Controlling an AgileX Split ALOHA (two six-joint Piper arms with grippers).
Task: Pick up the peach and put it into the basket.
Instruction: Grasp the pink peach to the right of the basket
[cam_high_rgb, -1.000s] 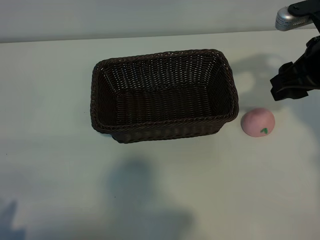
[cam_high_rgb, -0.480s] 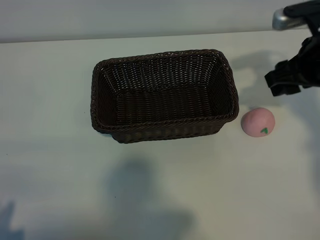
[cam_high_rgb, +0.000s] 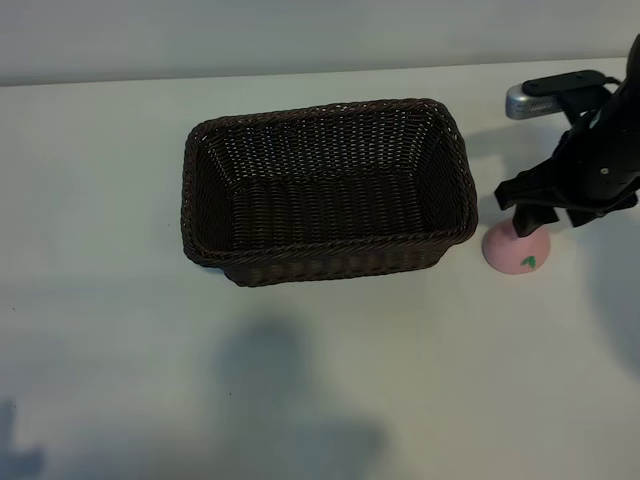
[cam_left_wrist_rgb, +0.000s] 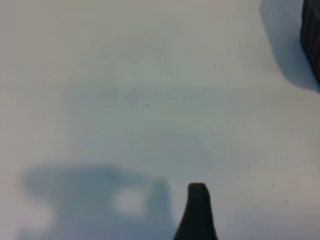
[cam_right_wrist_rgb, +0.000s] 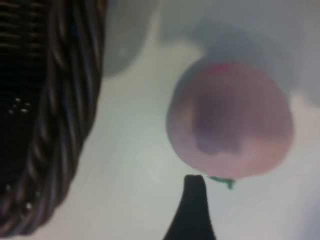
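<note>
Right gripper (cam_high_rgb: 532, 222) dropping onto peach (cam_high_rgb: 520, 256) beside basket (cam_high_rgb: 325, 185), jaws spread; contact unclear, grasp probably imminent.

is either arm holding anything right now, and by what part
Nothing is held. The right tool hangs open just over the peach, which sits on the table beside the basket.

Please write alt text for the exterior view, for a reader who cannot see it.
The right arm's black gripper, open, hangs over a small round pale-pink toy peach on a white table, beside an empty rectangular dark-brown wicker basket.
</note>
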